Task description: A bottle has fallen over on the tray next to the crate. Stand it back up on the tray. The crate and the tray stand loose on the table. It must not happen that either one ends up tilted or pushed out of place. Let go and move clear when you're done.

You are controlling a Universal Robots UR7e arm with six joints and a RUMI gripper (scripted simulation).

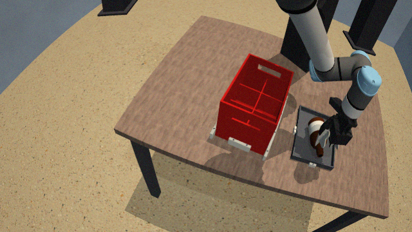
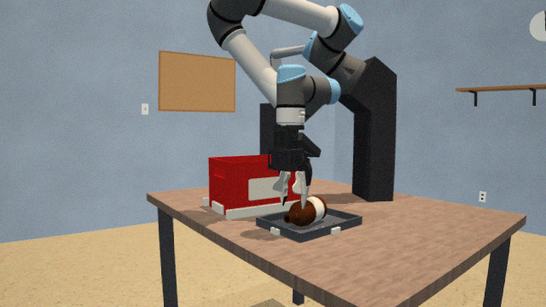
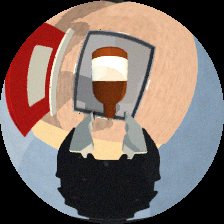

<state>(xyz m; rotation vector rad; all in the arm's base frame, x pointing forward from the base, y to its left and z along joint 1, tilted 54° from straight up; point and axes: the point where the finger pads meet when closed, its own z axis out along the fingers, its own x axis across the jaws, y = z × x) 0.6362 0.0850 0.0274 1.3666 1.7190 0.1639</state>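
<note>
A brown bottle with a white label lies on its side on the dark grey tray. In the top view its base is toward the back of the tray and its neck toward the table's front edge. My gripper is partly open with nothing between its fingers. It is above the tray, and its fingertips point down over the neck side of the bottle. In the wrist view the neck points toward the gap between the fingers. One finger overlaps the bottle in the top view.
The red crate stands left of the tray in the top view, with a narrow gap between them. It has dividers inside, and pale strips run around its base. Small pale blocks sit at the tray's sides. The dark arm stand is behind.
</note>
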